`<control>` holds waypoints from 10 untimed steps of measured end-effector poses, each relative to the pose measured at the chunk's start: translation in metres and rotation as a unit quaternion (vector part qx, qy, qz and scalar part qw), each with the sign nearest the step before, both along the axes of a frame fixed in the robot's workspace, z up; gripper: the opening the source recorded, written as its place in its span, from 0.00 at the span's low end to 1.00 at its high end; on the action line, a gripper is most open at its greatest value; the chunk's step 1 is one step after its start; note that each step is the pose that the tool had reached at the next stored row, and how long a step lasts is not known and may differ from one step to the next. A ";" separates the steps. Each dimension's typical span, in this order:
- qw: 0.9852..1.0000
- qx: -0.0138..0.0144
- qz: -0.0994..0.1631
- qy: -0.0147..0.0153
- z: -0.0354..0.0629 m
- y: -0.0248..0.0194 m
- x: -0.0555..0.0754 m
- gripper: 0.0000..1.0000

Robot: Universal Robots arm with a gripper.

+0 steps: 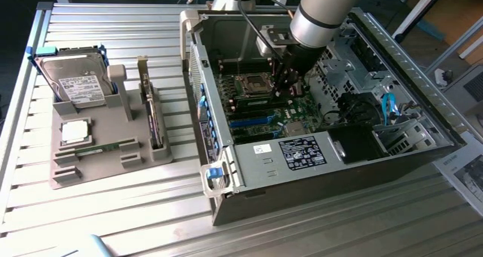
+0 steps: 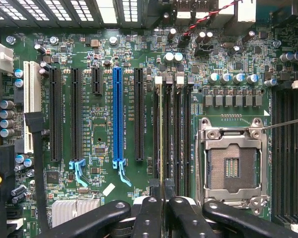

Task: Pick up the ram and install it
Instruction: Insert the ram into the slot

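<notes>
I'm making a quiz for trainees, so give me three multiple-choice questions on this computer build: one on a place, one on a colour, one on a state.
1. The hard drive is: A in the grey holder beside the computer case; B inside the case; C on the floor.
2. The long slot between black ones is: A red; B blue; C yellow.
3. The gripper is: A wide open; B shut on the hard drive; C shut on the ram.
Answers: A, it stands in the holder; B, plainly blue; C, the thin stick sits edge-on in it.
</notes>
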State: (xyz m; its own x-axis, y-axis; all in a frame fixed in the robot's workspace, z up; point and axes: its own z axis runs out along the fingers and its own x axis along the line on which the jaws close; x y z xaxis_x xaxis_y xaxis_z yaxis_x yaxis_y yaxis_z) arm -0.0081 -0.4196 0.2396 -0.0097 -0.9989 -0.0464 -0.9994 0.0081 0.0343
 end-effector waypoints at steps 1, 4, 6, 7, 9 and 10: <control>1.000 0.000 0.000 0.000 0.0002 0.0000 0.000 0.12; 1.000 0.000 0.000 0.000 0.0009 0.0000 0.000 0.12; 1.000 0.000 0.000 0.000 0.0011 -0.0001 0.000 0.12; 1.000 0.000 0.000 0.000 0.0011 -0.0002 0.000 0.12; 1.000 0.000 0.000 0.000 0.0011 -0.0004 0.000 0.12; 1.000 0.000 0.000 0.000 0.0011 -0.0005 0.000 0.12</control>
